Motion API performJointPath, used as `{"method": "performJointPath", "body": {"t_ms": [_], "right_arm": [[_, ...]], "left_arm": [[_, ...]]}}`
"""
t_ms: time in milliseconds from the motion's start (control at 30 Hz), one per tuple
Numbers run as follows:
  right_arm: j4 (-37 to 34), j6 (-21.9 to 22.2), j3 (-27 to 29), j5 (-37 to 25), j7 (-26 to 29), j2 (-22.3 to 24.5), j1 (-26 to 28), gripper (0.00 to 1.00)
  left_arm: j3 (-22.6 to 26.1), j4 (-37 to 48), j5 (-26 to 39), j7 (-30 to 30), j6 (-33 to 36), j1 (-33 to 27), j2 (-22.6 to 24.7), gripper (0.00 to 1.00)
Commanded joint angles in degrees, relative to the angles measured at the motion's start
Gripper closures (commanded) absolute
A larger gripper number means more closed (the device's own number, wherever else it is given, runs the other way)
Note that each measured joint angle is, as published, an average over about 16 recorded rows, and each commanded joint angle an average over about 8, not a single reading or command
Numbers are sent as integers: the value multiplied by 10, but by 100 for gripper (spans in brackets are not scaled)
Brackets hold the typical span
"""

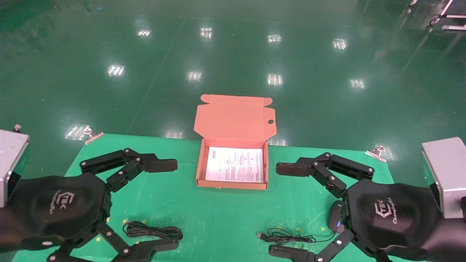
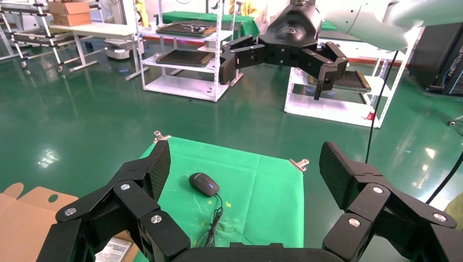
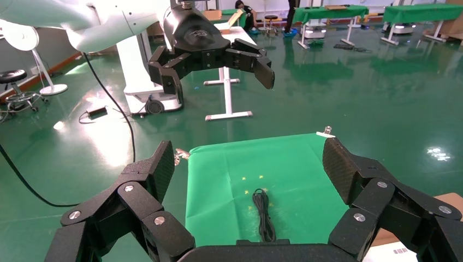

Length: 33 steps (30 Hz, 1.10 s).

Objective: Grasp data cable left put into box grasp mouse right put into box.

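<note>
Box (image 1: 233, 185): shallow orange-pink carton at table centre, near the 12 o'clock edge of the green cloth (image 1: 218, 218); lid hinged back toward 12 o'clock, standing open, with tabs on its far edge and a round hole by its right corner.
Box contents: only a printed white sheet (image 1: 235, 164) lying flat on the bottom; neither cable nor mouse inside.
Data cable (image 1: 153, 230): coiled black bundle stretched into a long loop, flat on the cloth at about 8 o'clock from the box, well apart from it.
Mouse (image 1: 335, 217): small, black, on the cloth at about 4 o'clock from the box, partly hidden in the head view under the right gripper's body; seen whole in the left wrist view (image 2: 203, 184), with a small blue light.
Mouse cord (image 1: 287, 238): thin, black, loosely bunched at 9 o'clock from the mouse, ending in a USB plug (image 1: 260, 235).
Left gripper (image 1: 165, 205): at 9 o'clock from the box, fingers spread wide apart, holding nothing; cable lies between the two fingers in the head view, apparently below them rather than touched, though height is hard to judge.
Right gripper (image 1: 282, 209): at 3 o'clock from the box, fingers likewise wide apart and empty, above the mouse and its cord.
Cloth corners: metal clips (image 1: 376, 151) at the far edge.
</note>
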Motion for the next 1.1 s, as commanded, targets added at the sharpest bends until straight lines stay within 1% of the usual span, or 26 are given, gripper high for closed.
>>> {"method": "performJointPath", "body": {"t_ms": [33,800,933,1100], "right_arm": [[0,0,0,0,0,0,0,0],[2,-1,0,-5,-3,2,2,0],[6,-3,-5,-25,-9,6,12,0],[11,-7,-19,-75,-20,10,38,0]], "left_arm": [[0,0,0,0,0,0,0,0],[3,-1,4,-1,2,-3,1,0],[16,2,19,-10,14,-16,4,0],[43,23,53,-28,33,-46,10,0]]}}
